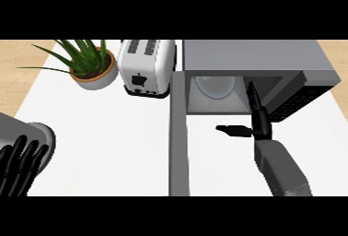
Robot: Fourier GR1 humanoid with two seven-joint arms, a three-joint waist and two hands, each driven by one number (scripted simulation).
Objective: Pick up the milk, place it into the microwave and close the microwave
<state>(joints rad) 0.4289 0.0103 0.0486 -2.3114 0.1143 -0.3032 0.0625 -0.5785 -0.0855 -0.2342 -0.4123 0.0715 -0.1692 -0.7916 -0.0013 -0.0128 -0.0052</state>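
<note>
Milk is the thing to track here, and honestly I can't see a carton anywhere on the white counter top (102,138). What does show inside the grey box-shaped microwave (272,60) is a pale round shape (216,86), most likely the glass turntable, so I can't tell whether the milk is in there or hidden.

The right hand (253,117) is at the mouth of the cavity with straight fingers reaching in and the thumb sticking out sideways toward the door. It's spread and holding nothing that I can see. The left hand (21,163) is resting at the lower left edge, fingers up and relaxed, also empty.

The microwave's long grey door (179,138) stands wide open, swung straight out toward the robot, just left of the right forearm.

My guess is we're at the tail of the placing step, or right at release. Next up would be pulling the right hand clear of the cavity, then getting a hand on the outer side of the door and sweeping it shut. The arm needs to be out of the way first.

The white toaster (146,67) and potted green plant (88,62) sit off to the left, not in play.
</note>
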